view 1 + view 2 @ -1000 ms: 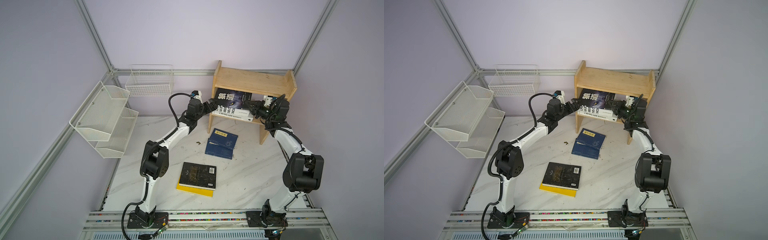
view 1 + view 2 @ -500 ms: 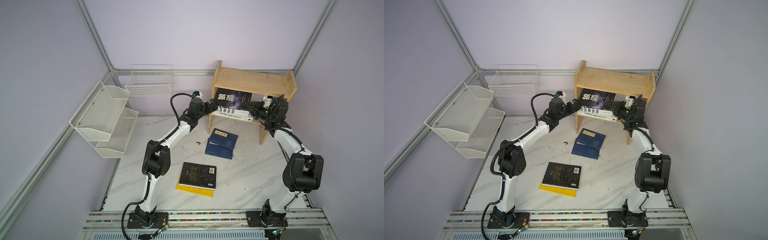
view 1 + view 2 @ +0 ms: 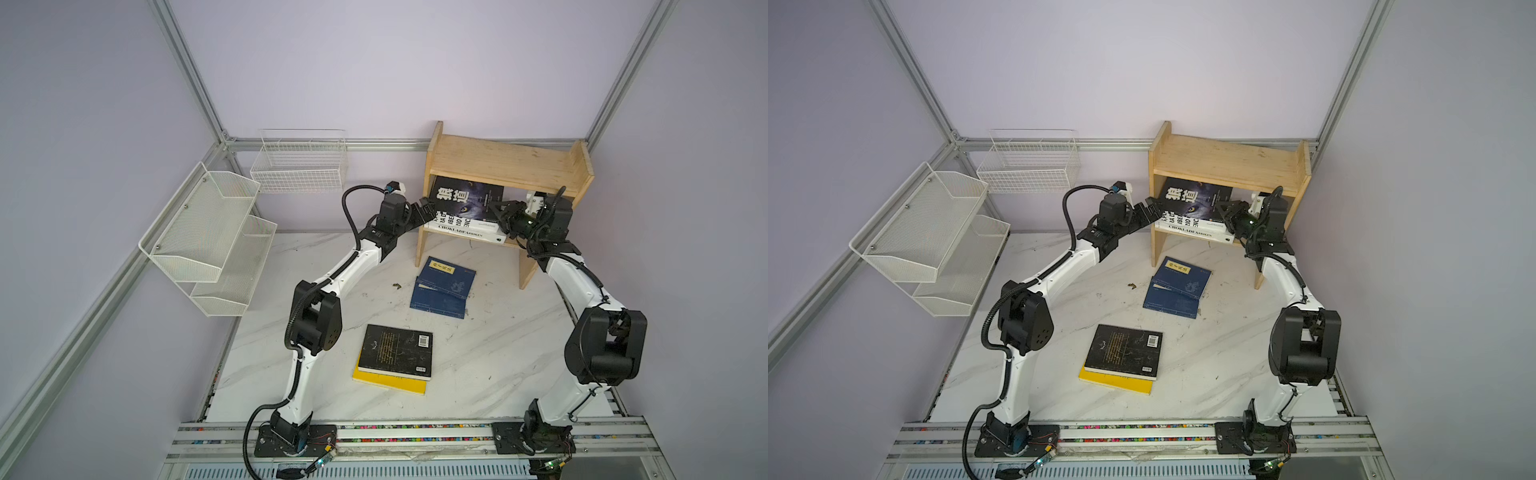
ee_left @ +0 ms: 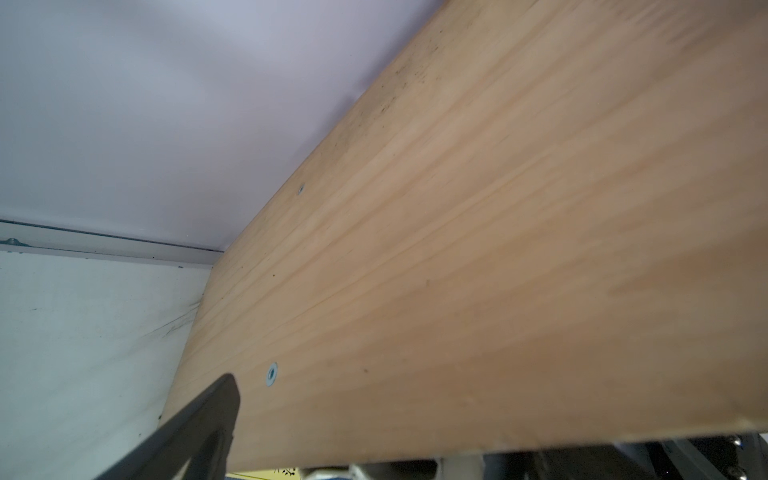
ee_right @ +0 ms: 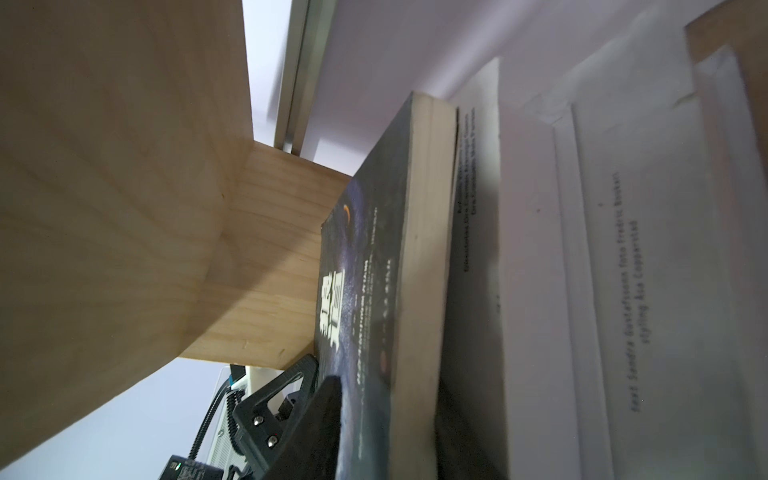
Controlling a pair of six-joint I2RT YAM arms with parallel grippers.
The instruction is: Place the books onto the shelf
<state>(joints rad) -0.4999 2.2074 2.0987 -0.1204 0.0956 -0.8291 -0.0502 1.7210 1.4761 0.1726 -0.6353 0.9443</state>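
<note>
The wooden shelf [image 3: 503, 160] [image 3: 1225, 160] stands at the back. On its lower tier a black book [image 3: 465, 199] [image 3: 1196, 201] [image 5: 365, 270] leans on two stacked white books [image 3: 465, 232] [image 5: 623, 270]. My right gripper [image 3: 496, 210] [image 3: 1225, 210] [image 5: 388, 382] is opening around the black book's right end, one finger on each face. My left gripper [image 3: 426, 210] [image 3: 1152, 212] stands open at the shelf's left side panel [image 4: 457, 249]. Only one of its fingers [image 4: 208, 415] shows, outside the panel. On the table lie two navy books [image 3: 444, 286] and a black book [image 3: 395, 351] on a yellow one [image 3: 386, 382].
A white mesh tiered rack [image 3: 208, 237] and a white wire basket [image 3: 299, 166] hang on the left and back walls. A small dark scrap [image 3: 397, 285] lies left of the navy books. The metal base rail [image 3: 374, 432] runs along the table's front edge.
The left arm's elbow has drifted slightly right. Both grippers and the black book stay where they were on the lower tier.
</note>
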